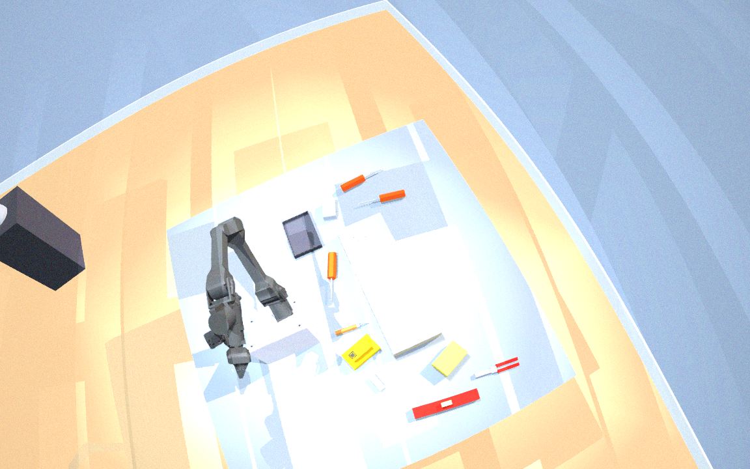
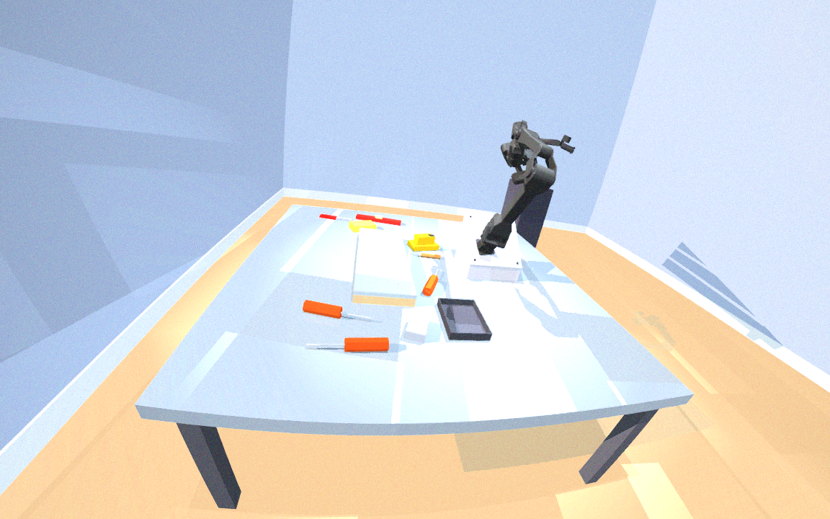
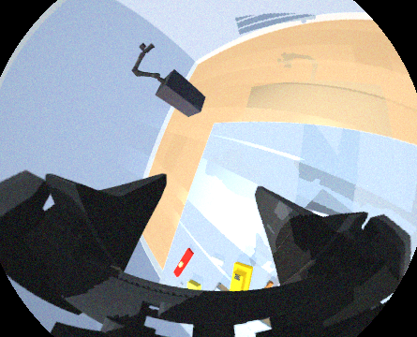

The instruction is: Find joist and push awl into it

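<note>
My gripper point(image 1: 241, 373) point(image 3: 212, 184) is open and empty, raised high beside its base, away from the tools. The yellow stud finder point(image 1: 360, 352) point(image 2: 423, 245) point(image 3: 241, 276) lies on the table near the panel's corner. The pale floor panel point(image 1: 418, 285) point(image 2: 382, 264) is a raised slab; no joist shows. The dark tray point(image 1: 302, 236) point(image 2: 466, 318) is empty. A small orange tool point(image 1: 347, 329) point(image 2: 431, 256) lies beside the stud finder. A larger orange-handled tool point(image 1: 331, 265) point(image 2: 430, 285) lies between tray and panel. I cannot tell which tool is the awl.
Two orange-handled tools point(image 1: 352, 183) point(image 1: 392, 196) lie past the panel's tray-side end. A white block point(image 1: 330, 209) point(image 2: 416, 327) is beside the tray. A yellow block point(image 1: 450, 358), a red level point(image 1: 446, 403) and a red-handled tool point(image 1: 507, 365) lie past its other end.
</note>
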`<move>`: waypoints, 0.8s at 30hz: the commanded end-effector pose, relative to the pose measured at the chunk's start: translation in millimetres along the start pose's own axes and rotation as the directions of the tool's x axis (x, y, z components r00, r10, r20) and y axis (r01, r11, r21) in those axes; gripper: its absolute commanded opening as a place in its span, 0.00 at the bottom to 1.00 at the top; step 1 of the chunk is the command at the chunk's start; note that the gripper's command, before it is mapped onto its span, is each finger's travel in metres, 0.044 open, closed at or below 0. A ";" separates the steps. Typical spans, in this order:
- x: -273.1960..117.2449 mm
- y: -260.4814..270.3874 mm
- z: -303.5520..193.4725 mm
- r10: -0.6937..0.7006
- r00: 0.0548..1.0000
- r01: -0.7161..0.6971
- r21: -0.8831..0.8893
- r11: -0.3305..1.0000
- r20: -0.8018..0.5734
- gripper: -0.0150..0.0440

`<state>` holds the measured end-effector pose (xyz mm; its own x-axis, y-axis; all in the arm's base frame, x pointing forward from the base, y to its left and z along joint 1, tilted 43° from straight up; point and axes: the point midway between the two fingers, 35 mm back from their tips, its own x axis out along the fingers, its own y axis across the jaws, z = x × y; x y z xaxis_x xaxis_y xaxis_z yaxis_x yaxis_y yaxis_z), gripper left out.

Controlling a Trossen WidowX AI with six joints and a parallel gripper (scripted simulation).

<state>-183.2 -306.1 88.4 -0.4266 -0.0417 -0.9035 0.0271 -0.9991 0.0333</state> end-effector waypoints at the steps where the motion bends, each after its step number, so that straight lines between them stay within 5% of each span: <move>1: 0.5 1.1 -2.3 0.000 1.000 0.000 -0.003 1.000 -0.003 0.98; 13: 28.9 29.1 -176.7 -0.122 0.966 0.075 -0.204 0.976 -0.227 1.00; 24: 50.9 -51.3 -354.9 -0.484 0.827 0.362 -0.388 0.848 -0.287 1.00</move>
<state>80.5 -287.1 -86.6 -0.1040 0.3385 -0.9352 0.2247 -0.9080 -0.3537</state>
